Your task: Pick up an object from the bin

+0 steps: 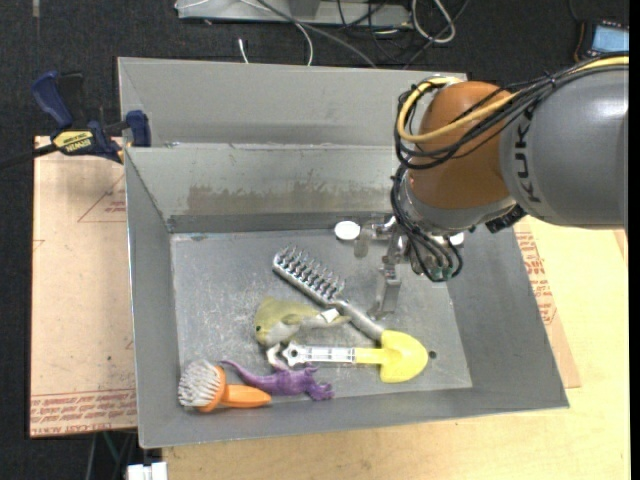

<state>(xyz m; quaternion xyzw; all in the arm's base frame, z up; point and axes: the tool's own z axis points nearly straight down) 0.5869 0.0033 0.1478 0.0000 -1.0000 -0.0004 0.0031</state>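
My gripper [387,286] hangs low in the right half of the bin, under the arm's orange cover. Its tip is just above the handle end of a grey toothed comb [308,276], which lies slanted across the bin's middle. A yellow scoop with a white handle [400,356] lies right below the gripper, close to the front wall. A pale yellow-green soft thing [278,318] rests left of the comb's handle. I see nothing held in the gripper.
At the front left lie a purple toy lizard [288,379] and an orange-handled brush with white bristles [207,387]. The bin's sloped walls close in on all sides, and the arm covers the back right corner.
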